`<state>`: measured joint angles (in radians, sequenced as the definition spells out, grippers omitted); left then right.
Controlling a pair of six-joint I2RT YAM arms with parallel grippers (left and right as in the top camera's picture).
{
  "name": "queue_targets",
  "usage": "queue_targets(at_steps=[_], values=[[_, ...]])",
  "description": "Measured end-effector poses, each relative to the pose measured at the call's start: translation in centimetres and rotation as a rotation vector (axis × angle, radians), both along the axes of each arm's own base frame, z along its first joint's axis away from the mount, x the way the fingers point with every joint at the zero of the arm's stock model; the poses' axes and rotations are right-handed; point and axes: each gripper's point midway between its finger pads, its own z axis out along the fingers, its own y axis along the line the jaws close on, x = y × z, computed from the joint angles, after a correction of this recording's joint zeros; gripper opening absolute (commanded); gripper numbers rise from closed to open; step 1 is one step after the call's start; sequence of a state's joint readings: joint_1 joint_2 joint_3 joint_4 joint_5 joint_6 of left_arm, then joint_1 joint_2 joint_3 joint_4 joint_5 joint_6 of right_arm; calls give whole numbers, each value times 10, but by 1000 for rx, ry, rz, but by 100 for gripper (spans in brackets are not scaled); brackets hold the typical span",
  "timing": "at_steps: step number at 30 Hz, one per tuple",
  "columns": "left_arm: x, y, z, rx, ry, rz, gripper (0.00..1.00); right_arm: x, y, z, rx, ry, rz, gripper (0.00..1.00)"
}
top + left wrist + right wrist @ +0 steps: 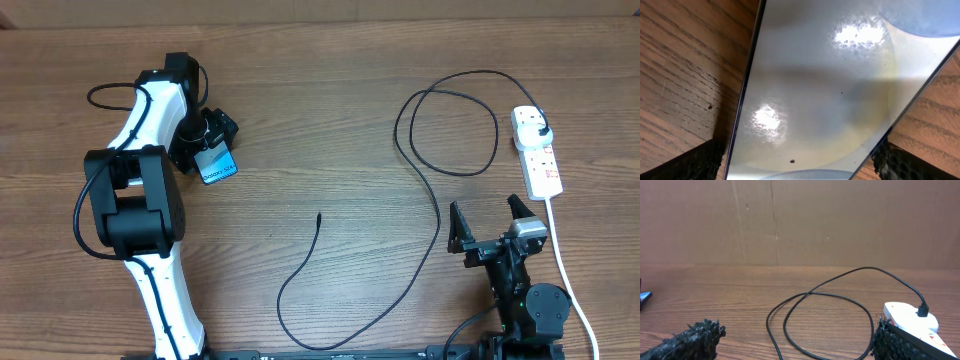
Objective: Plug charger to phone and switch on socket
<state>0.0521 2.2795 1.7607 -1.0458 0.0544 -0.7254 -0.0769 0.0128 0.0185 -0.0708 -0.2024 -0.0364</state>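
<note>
The phone [217, 166], with a pale blue screen, lies on the wooden table at the left. My left gripper [206, 150] hangs over it, open. In the left wrist view the phone's glossy screen [830, 90] fills the frame, and a dark pad [695, 162] sits just outside each long edge. The charger [478, 71] is a thin black cable looping across the right half. Its connector tip [318, 216] lies free mid-table and its plug [541, 130] sits in the white socket [540, 165]. My right gripper [490, 222] stands open below the loop, holding nothing.
The socket's white cord [567, 280] runs down the right side past the right arm. In the right wrist view the cable loop [820, 295] lies ahead between my fingers, the socket [907, 316] is at the right, and a brown cardboard wall [800, 220] stands behind the table.
</note>
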Motion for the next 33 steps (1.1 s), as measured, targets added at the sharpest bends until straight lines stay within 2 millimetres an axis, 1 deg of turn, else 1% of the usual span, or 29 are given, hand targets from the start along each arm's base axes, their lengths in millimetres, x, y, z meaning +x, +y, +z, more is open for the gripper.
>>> queue_targets(at_steps=[33], values=[[-1,-1,0,10,3,-32,100,0,0,0,0,0,0,100]])
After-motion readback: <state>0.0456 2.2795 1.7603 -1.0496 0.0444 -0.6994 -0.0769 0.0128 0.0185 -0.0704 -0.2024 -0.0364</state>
